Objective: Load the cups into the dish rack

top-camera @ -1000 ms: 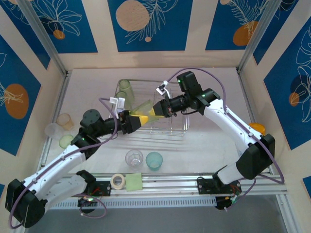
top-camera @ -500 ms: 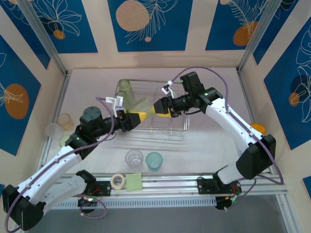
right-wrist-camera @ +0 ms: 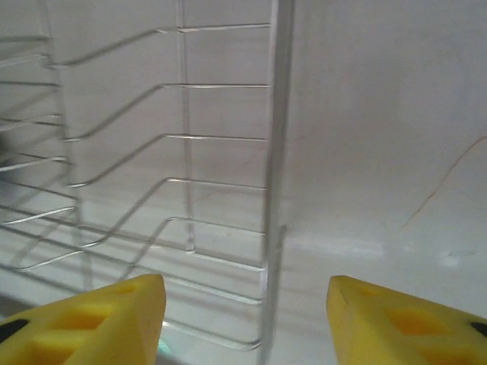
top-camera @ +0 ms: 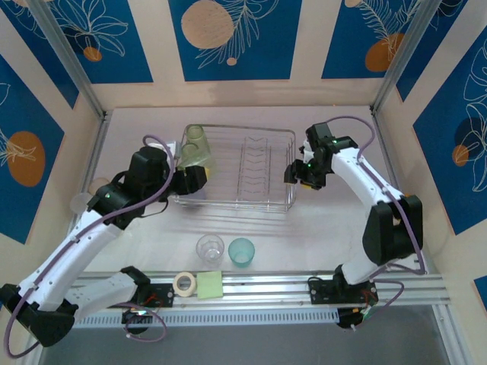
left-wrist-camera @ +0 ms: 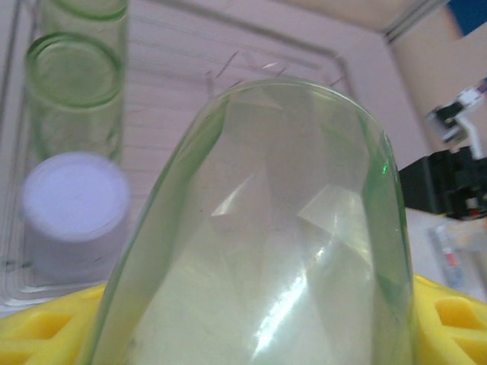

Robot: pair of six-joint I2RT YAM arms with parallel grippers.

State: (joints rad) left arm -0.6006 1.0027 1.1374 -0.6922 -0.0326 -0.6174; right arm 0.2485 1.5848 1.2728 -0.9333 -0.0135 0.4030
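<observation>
Gripping a light green cup (left-wrist-camera: 266, 251) in the clenched left claw (top-camera: 195, 172), above the dish rack's (top-camera: 266, 204) left end. Lower slowly onto the bare floor right of the lavender cup (left-wrist-camera: 74, 205), just ahead-left of the claw and short of the green cups (left-wrist-camera: 76, 72) beyond. Let go only once seated. Holding nothing in the right claw (right-wrist-camera: 243, 304), released, facing the rack's end wall. Judge gaps from the left wrist. From above, count the clear cup (top-camera: 210, 246) and teal cup (top-camera: 241, 250) on the counter (top-camera: 319, 236), behind both claws.

Left pincer (top-camera: 196, 171) clamps a green cup (left-wrist-camera: 266, 228); right pincer (right-wrist-camera: 247, 315) gapes wide, elbow bent.
</observation>
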